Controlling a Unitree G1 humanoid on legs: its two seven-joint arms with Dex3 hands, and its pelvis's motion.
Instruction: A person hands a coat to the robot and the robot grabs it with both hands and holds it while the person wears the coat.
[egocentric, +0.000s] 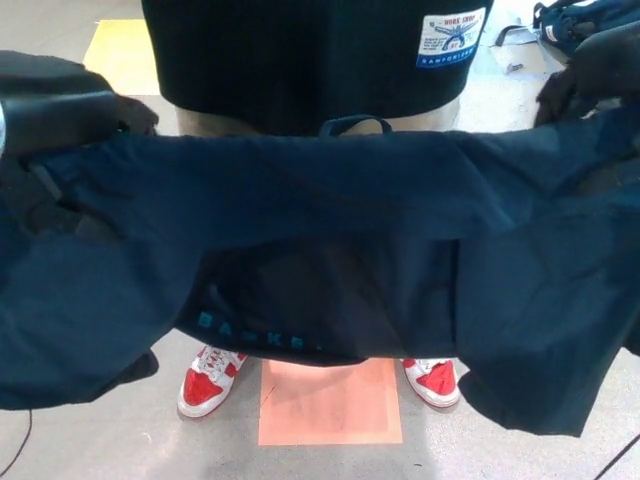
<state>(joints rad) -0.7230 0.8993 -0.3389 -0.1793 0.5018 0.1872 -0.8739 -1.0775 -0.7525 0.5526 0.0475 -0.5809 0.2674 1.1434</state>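
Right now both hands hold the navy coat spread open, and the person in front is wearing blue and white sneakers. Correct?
Not quite. The sneakers are red and white, as the head view shows. The rest holds: the left hand and right hand hold the navy coat spread open, with the person standing in front.

Coat (330, 210) matt navy cloth; sneakers (208, 378) glossy red-white; floor (120, 440) smooth grey.
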